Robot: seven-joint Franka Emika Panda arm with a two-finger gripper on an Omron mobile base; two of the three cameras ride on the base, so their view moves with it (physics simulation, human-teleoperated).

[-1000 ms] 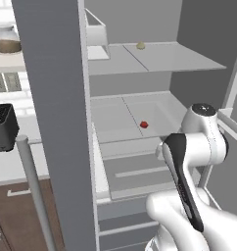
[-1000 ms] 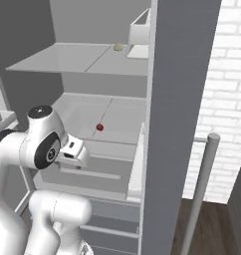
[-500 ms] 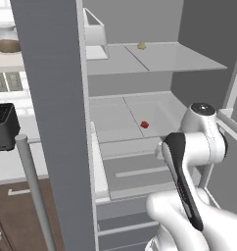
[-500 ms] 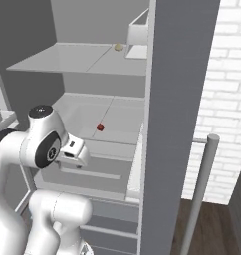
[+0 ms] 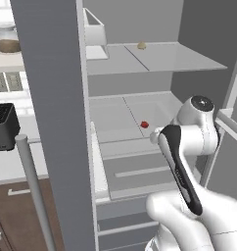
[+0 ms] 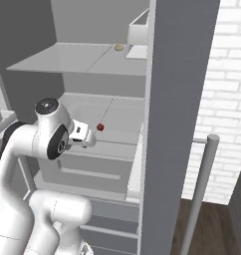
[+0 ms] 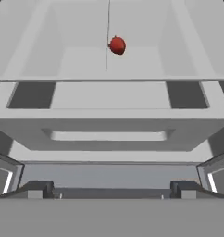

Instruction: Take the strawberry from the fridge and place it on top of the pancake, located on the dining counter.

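The strawberry (image 5: 144,124) (image 6: 100,127) is a tiny red berry lying on the middle pale shelf of the open grey fridge (image 5: 52,98). In the hand view the strawberry (image 7: 117,45) lies ahead and slightly right of centre, beyond the shelf's front edge. My gripper (image 7: 111,190) is open, its two dark tips set wide apart and nothing between them. It hovers in front of the shelf, short of the berry, about level with the shelf's front edge. The pancake and the dining counter are out of view.
A small tan lump (image 5: 141,45) sits on the upper shelf, and a white bin (image 5: 93,29) is fixed to the inside of the fridge door. The fridge doors stand open on both sides, with bar handles (image 5: 35,186) (image 6: 202,184). A black toaster (image 5: 3,127) is at the left and a brick wall (image 6: 227,99) at the right.
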